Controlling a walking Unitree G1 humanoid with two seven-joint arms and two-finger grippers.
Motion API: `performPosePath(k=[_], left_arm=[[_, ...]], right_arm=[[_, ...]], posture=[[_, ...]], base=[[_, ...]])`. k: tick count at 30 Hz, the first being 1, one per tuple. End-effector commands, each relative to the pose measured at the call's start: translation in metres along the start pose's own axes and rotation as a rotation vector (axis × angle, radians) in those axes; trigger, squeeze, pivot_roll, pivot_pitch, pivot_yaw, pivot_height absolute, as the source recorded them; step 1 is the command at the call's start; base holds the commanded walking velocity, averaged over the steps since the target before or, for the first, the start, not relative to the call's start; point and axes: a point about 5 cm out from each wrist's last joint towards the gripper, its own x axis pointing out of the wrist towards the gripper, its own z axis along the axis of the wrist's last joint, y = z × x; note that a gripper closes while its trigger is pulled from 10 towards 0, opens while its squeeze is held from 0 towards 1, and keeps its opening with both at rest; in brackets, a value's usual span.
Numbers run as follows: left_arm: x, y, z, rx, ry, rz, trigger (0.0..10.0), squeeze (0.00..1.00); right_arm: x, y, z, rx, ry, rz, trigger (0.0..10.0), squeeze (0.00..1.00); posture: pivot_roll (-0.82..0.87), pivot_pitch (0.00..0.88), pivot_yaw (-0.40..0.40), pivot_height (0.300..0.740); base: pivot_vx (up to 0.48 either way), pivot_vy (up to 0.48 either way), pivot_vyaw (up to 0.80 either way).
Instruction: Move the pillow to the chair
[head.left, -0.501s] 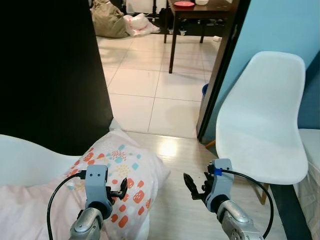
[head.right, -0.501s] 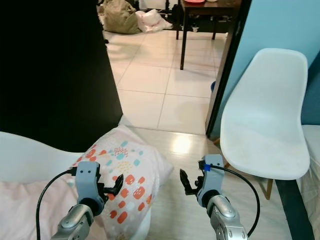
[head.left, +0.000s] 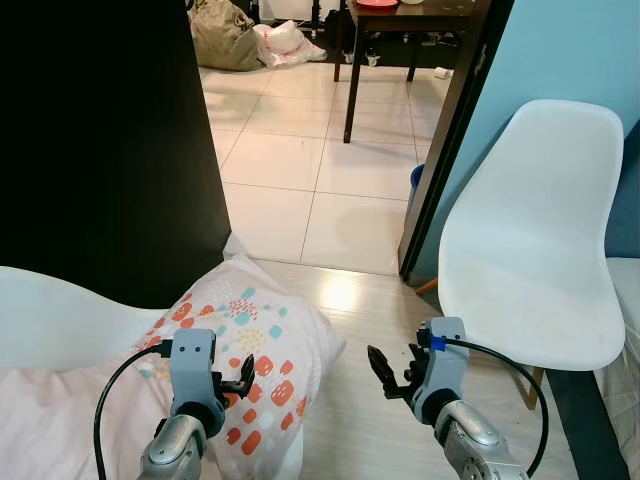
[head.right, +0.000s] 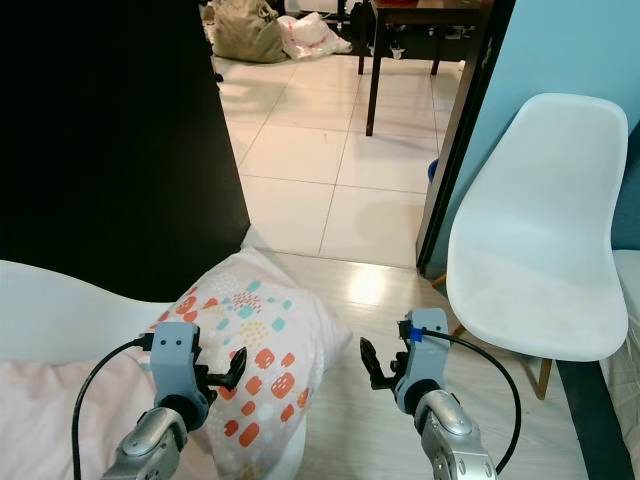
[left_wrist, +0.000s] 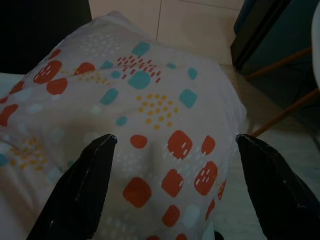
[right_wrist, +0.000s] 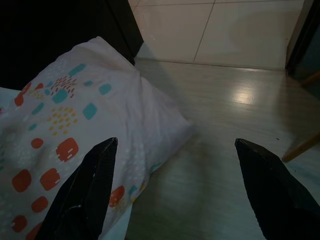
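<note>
- Pillow (head.left: 245, 355), white with red, teal and yellow spots, lay on the near white seat (head.left: 60, 325) at the robot's left, its free corner jutting out over the seat's edge toward the wooden floor (head.left: 370, 400).
- It sat directly under the left gripper (left_wrist: 172, 145), whose fingers stood wide apart above the fabric, holding nothing.
- The right gripper (head.left: 392, 372) hovered just beside the pillow's free corner, over the floor, fingers also spread and empty.
- The chair (head.left: 530, 270) stood well apart on the robot's right, against the blue wall (head.left: 560, 50); the left arm looked nearer for the grasp.
</note>
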Motion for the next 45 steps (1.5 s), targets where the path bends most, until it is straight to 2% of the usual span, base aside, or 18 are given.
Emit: performPosePath(k=[1, 31, 40, 45], left_arm=[[-0.0018, 0.0039, -0.0067, 0.001, 0.039, 0.020, 10.0, 0.00], [-0.0019, 0.0029, -0.0074, 0.015, 0.051, 0.020, 10.0, 0.00], [-0.0028, 0.0056, -0.0067, 0.049, 0.057, 0.037, 10.0, 0.00], [-0.0023, 0.0046, -0.0077, 0.057, 0.067, 0.032, 10.0, 0.00]], right_arm=[[-0.0014, -0.0012, -0.0027, 0.014, 0.012, -0.001, 10.0, 0.00], [-0.0019, -0.0007, -0.0029, 0.016, 0.014, 0.002, 10.0, 0.00], [-0.0018, 0.0000, -0.0028, 0.019, 0.012, 0.001, 10.0, 0.00], [-0.0018, 0.0000, -0.0026, 0.020, 0.010, 0.001, 10.0, 0.00]], posture=[[-0.06, 0.097, 0.017, 0.740], [-0.06, 0.103, 0.019, 0.740], [-0.07, 0.104, 0.022, 0.740], [-0.07, 0.104, 0.023, 0.740]], base=[[-0.270, 0.000, 0.00], [-0.321, 0.000, 0.00], [0.000, 0.000, 0.00], [0.000, -0.408, 0.00]])
